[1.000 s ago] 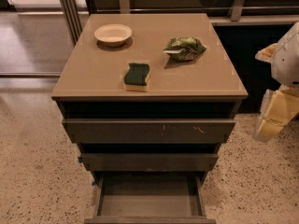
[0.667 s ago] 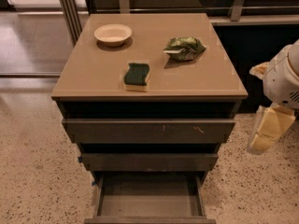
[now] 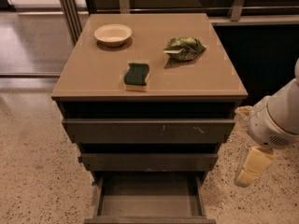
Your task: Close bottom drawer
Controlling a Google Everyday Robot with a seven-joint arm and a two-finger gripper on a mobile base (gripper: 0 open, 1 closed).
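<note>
Bottom drawer (image 3: 149, 204): lowest of three, pulled well out from the foot of the cabinet (image 3: 70, 85); flat grey floor and thin side walls in view.
Gripper (image 3: 246, 174): pale yellow, hanging beneath the white arm (image 3: 278, 113) to the right of the cabinet, about level with the middle drawer (image 3: 149, 161), well apart from the bottom drawer.
Grip state: open, empty.
Top drawer (image 3: 149, 130): widest front, small white scratches.
Cabinet top: cream bowl (image 3: 112, 34) at back left, green sponge (image 3: 137, 75) near the front, crumpled green bag (image 3: 184, 48) at back right.
</note>
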